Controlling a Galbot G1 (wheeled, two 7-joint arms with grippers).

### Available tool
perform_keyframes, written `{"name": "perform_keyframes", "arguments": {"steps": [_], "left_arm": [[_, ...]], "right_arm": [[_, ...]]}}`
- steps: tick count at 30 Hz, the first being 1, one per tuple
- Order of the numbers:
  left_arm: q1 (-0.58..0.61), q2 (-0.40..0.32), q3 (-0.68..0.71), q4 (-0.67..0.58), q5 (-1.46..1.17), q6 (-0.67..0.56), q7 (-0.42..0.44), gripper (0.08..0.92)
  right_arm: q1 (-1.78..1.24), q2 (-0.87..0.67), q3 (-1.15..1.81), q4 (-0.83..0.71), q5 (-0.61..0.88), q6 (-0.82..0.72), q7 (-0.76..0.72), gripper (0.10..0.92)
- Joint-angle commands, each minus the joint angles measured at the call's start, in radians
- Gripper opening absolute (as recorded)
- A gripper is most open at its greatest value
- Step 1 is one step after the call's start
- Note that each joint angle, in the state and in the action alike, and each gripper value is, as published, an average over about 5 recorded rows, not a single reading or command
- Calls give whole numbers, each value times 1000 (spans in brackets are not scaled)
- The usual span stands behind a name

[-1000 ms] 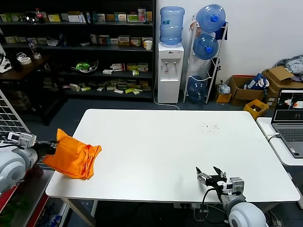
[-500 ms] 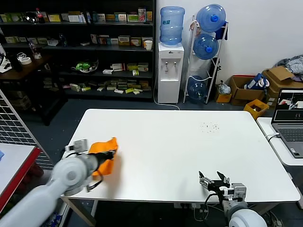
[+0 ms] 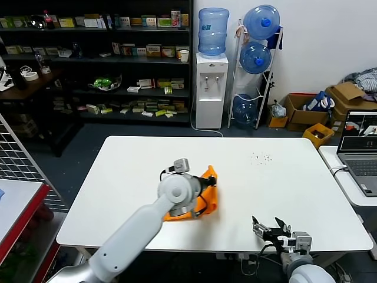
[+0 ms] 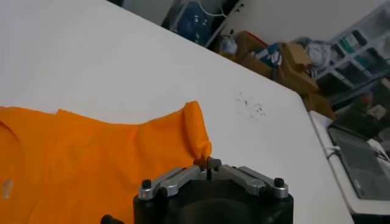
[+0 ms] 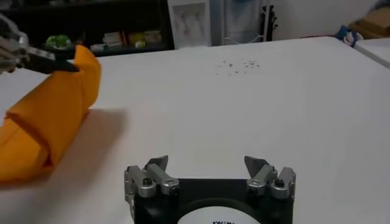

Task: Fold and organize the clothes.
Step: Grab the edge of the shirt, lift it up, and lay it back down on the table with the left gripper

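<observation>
The orange T-shirt point(image 3: 207, 199) lies bunched on the white table point(image 3: 283, 177), a little left of the middle and toward the front. One corner of it stands lifted, pinched in my left gripper point(image 3: 207, 178), which is shut on the fabric. In the left wrist view the shirt point(image 4: 91, 158) spreads behind the closed left gripper point(image 4: 207, 162). My right gripper point(image 3: 270, 227) hovers at the table's front edge, open and empty, well to the right of the shirt. The right wrist view shows the right gripper point(image 5: 207, 162) with wide jaws, the shirt point(image 5: 55, 115) and the left gripper point(image 5: 36, 58) farther off.
A laptop point(image 3: 360, 150) sits on a side table at the right. Behind the table stand a water dispenser point(image 3: 211, 88), a rack of water bottles point(image 3: 256, 56) and dark shelves point(image 3: 100, 59). A red-edged table point(image 3: 23, 206) is at the left.
My left arm has swung the shirt from the table's left edge across to near its middle front. The right gripper has stayed at the front edge, still open.
</observation>
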Motion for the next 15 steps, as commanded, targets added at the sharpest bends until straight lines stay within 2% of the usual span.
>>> {"name": "perform_keyframes", "arguments": {"steps": [1,6,10,15], "left_arm": [[-85,-189,86,156,80,-3,-25,95],[-68,-191,84,162,125,-1,-1,95],[-44,-182,61,139,183,-7,50,105],[58,-107,7,8,272,-45,172,221]], "right_arm": [[-3,-2,8,-1,4,-1,-1,823],[-4,-6,16,-2,0,20,-21,823],[-11,-23,34,9,-32,82,-88,823],[-40,-76,95,54,-31,155,-187,823]]}}
